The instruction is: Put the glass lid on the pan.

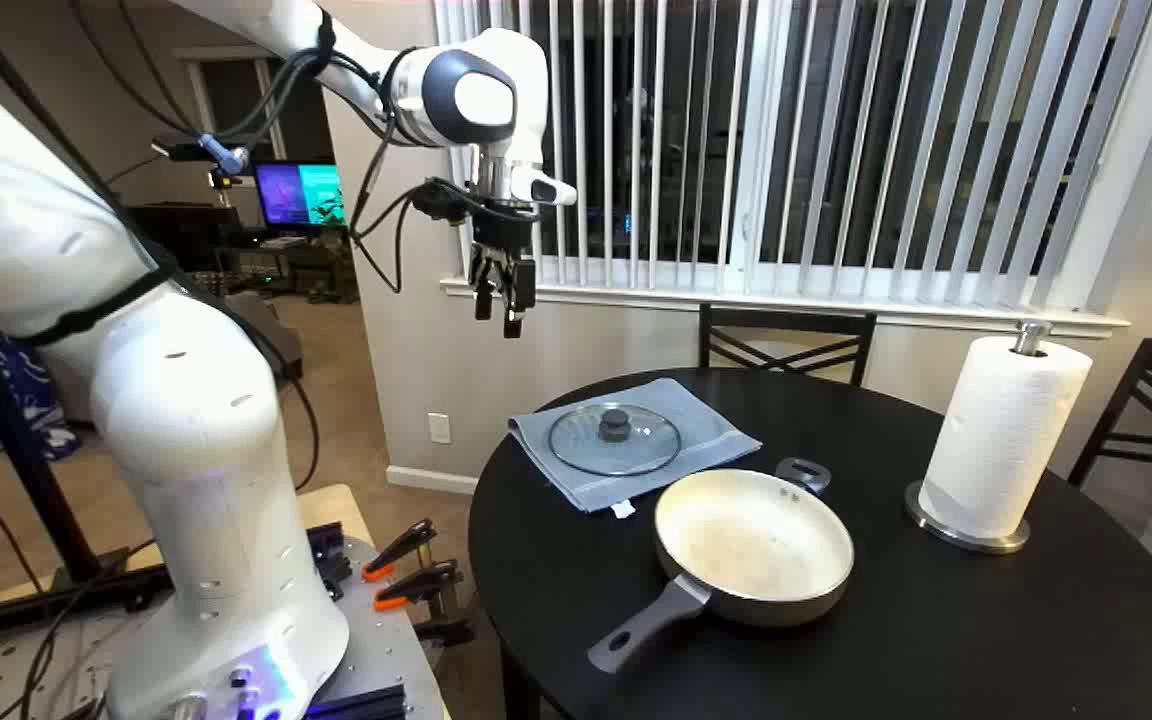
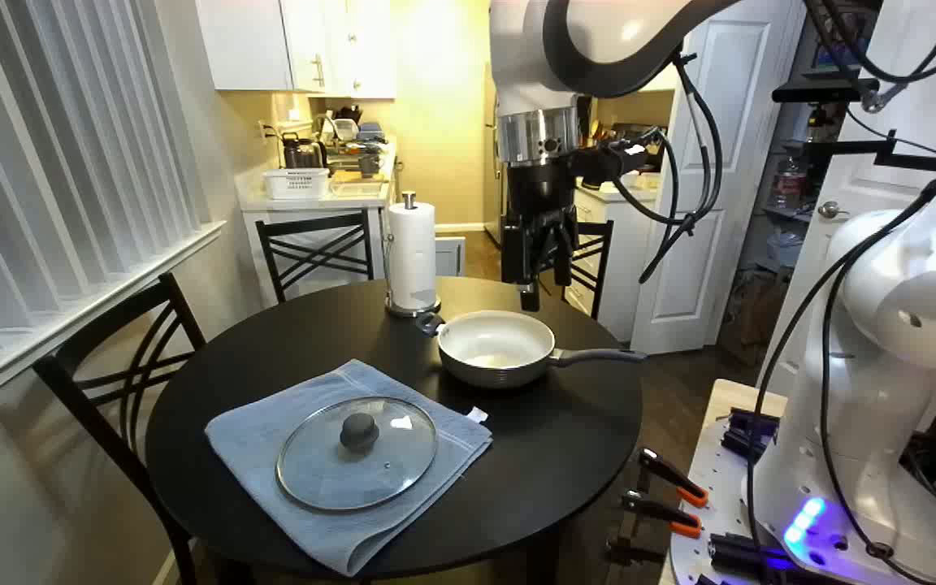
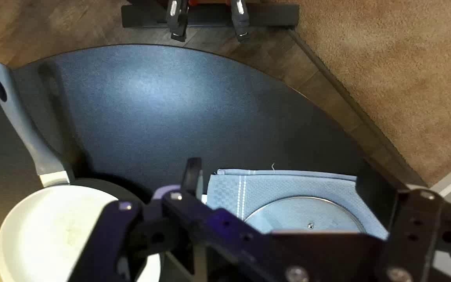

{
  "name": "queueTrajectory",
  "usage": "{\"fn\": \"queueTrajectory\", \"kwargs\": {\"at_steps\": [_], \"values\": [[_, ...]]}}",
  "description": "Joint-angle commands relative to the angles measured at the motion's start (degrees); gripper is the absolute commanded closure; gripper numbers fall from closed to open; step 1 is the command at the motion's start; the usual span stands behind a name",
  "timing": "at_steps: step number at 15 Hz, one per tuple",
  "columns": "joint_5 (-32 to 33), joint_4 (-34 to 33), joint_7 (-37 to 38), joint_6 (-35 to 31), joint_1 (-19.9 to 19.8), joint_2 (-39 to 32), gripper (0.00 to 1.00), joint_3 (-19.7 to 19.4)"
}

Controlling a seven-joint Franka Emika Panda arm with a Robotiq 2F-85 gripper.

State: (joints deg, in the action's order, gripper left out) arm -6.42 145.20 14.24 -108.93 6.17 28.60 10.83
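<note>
Hanging at the upper left of centre in an exterior view, the claw point(image 1: 500, 312) is spread apart and grips nothing; the wrist view shows the gap. It is well above the surface point(image 1: 996, 630), so the coming descent is probably the first risk: its own body blocks much of the wrist view, inviting a poorly aimed approach.

Next along, near the middle of the frame, the glass lid point(image 1: 626, 454) lies flat on a folded blue-grey cloth point(image 1: 704, 432), knob point(image 1: 614, 424) upward. That knob looks small and rounded, and the wrist view does not show it, so a shallow or off-centre grip could let the lid tilt or slip. Going too low might press on the lid or drag the cloth.

To the right and lower, the pan point(image 1: 751, 535) stands uncovered, its long handle point(image 1: 651, 625) pointing to the lower left. Lid and pan look close in width; a slight misplacement could leave the lid cocked rather than seated, and carrying it too low could knock the pan.

Toward the right edge stands the paper towel roll point(image 1: 1002, 440), well apart, a hazard only on a bad overshoot.
</note>
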Motion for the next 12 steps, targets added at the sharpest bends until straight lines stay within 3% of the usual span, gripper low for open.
{"fn": "queueTrajectory", "kwargs": {"at_steps": [1, 7, 9, 12], "values": [[0.1, -0.1, 0.1, 0.1, 0.2, 0.0, 0.0, -0.2], [-0.2, -0.4, -0.6, -1.2, 0.7, -1.6, 0.0, 0.0], [-1.0, -0.3, -2.4, -7.1, 2.4, -5.1, 0.0, 1.2], [-3.1, -0.2, -4.4, -22.0, 5.4, -12.0, 0.0, 2.3]]}}
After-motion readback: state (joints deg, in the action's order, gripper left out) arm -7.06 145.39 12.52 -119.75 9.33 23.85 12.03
